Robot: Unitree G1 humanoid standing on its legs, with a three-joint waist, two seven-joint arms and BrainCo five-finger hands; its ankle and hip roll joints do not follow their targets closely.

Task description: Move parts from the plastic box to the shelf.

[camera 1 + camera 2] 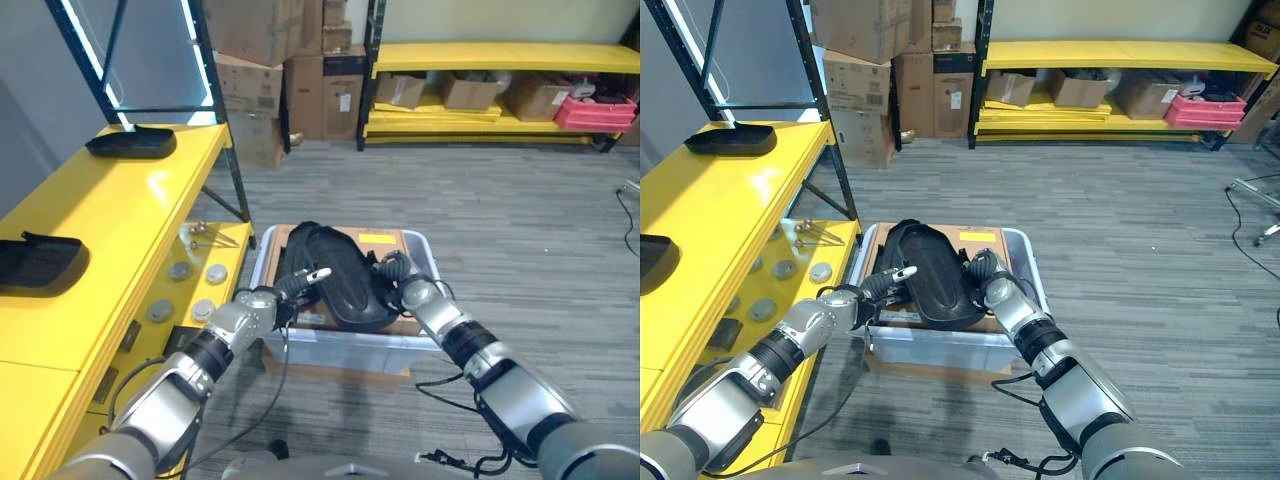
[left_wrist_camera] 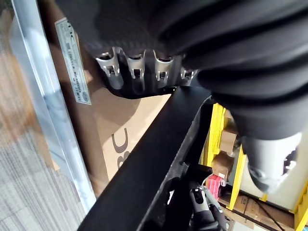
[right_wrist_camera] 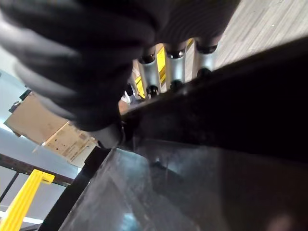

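Observation:
A long black moulded part point(image 1: 345, 275) lies tilted on cardboard inside the clear plastic box point(image 1: 350, 348) on the floor. My left hand point(image 1: 288, 288) is at its left edge. In the left wrist view the fingers point(image 2: 134, 67) pass under that edge of the part point(image 2: 154, 163), with the thumb point(image 2: 269, 159) on the other side. My right hand point(image 1: 400, 275) clasps the right edge, and its fingers point(image 3: 175, 67) curl over the dark rim point(image 3: 226, 139). The yellow shelf point(image 1: 120, 215) on the left carries two more black parts point(image 1: 130, 143) point(image 1: 40, 262).
Several round metal discs point(image 1: 182, 270) and small hardware sit on the shelf's lower ledge next to the box. A black upright post point(image 1: 215, 110) stands behind it. Stacked cardboard boxes point(image 1: 275, 60) and a yellow rack point(image 1: 500, 55) with a red crate point(image 1: 595, 110) line the back. Grey carpet spreads to the right.

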